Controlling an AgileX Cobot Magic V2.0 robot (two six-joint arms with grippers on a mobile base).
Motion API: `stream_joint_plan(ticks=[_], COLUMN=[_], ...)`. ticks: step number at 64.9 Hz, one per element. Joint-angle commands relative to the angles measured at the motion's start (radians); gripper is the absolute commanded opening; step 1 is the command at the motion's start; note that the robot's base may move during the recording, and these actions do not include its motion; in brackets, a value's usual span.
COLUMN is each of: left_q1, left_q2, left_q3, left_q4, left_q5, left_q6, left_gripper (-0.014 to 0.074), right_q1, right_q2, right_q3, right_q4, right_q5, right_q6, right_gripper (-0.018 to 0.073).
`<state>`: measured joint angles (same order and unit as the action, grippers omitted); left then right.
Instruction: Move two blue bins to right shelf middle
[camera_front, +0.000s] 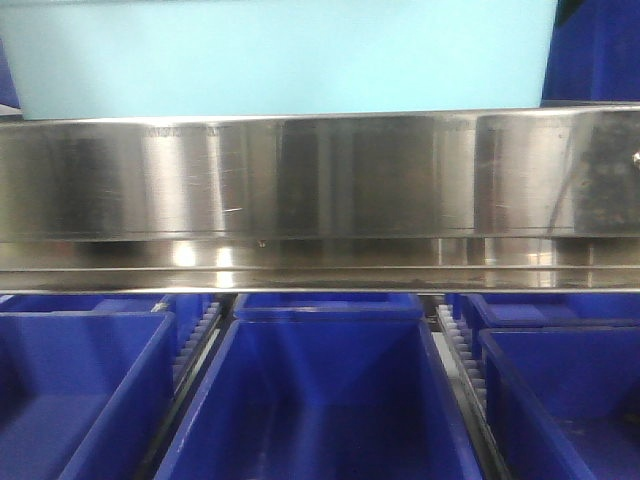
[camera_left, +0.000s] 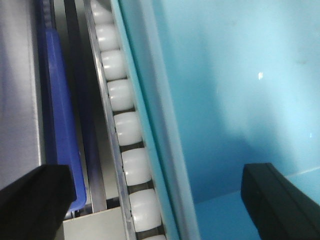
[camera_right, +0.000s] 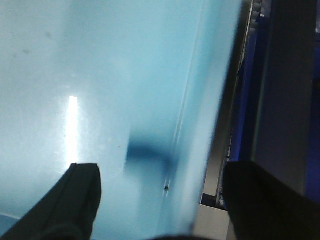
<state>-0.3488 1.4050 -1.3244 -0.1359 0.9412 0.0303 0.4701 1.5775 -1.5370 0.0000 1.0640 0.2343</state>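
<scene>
Left wrist | left hand straddles pale blue bin wall (jaws apart)

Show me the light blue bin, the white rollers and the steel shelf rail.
light blue bin (camera_front: 280, 55), front view, front wall.
white rollers (camera_left: 128, 127), left wrist view, middle roller.
steel shelf rail (camera_front: 320, 175), front view, front face.

We take this for a warehouse or stockroom fitted with flow-rack shelving. In the front view a brushed steel shelf beam runs straight across the middle. At 12 o'clock above it sits a pale blue bin, and from 4 to 8 o'clock below it dark blue bins stand side by side in lanes. Tracks of white plastic rollers run between lanes, seen close in the left wrist view
</scene>
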Motion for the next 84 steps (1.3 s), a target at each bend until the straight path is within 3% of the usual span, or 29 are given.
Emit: stream_joint_plan(ticks=[1, 9, 18, 24, 51, 72, 84], left_q1=[-0.005, -0.005, -0.005, -0.005, -0.007, -0.007, -0.007], left_q2=[0.007, 0.009, 0.009, 0.009, 0.005, -0.005, -0.005], left_q3=[-0.007, -0.007, -0.007, -0.007, -0.025, -0.27, -0.425], left_q4=[0.0, 0.0, 0.0, -0.01, -0.039, -0.077, -0.117], left_q5=[0.012, 0.015, 0.016, 0.016, 0.014, 0.05, 0.089], left_q6=[0.003, 0.003, 0.003, 0.003, 0.003, 0.003, 0.003], left_gripper=[0.0584, 0.046, 0.0149, -0.0111, -0.0111, -0.0111, -0.0111], right_q1=[0.001, 0.001, 0.001, 0.001, 0.001, 0.001, 0.001], right_q2=[0.018, 0.018, 0.018, 0.018, -0.007, -0.119, -0.141], right_q3=[0.016, 0.024, 0.024, 0.024, 0.024, 0.013, -0.098], right_q4=[-0.012, -0.012, -0.012, -0.012, 0.0, -0.024, -0.055], right_q5=[0.034, 0.031, 0.031, 0.031, -0.023, -0.195, -0.211], right_q6=[0.002, 0.002, 0.002, 0.009, 0.009, 0.009, 0.009], right_gripper=[0.0347, 0.0143, -0.0153, -0.0153, -0.0154, -0.0154, -0.0154])
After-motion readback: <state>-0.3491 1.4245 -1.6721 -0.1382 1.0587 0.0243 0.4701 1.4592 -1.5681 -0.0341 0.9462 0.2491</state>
